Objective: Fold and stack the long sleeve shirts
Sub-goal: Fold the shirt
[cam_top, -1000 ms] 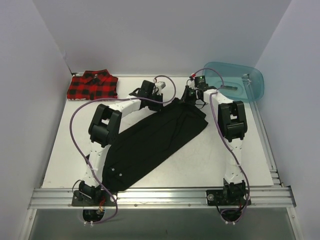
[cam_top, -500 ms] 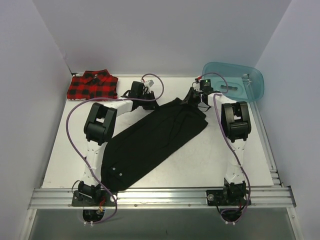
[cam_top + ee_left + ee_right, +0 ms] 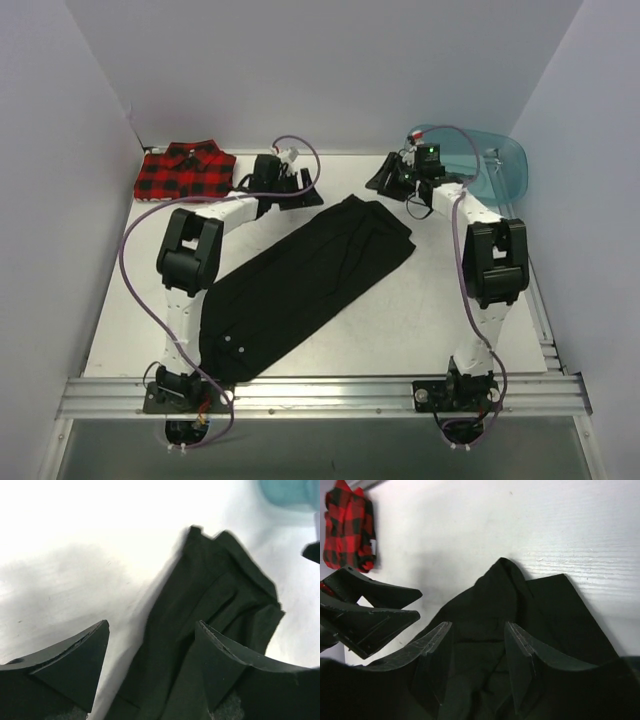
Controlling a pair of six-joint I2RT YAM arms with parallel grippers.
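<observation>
Hovering near the black shirt (image 3: 300,285) — left hand (image 3: 150,626) and right hand (image 3: 477,626) both spread, empty.

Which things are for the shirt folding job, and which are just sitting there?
For the job:
- black shirt, spread out in the middle of the table
- plaid shirt, folded in the far left corner

Just sitting there:
- teal tub, in the far right corner
</observation>
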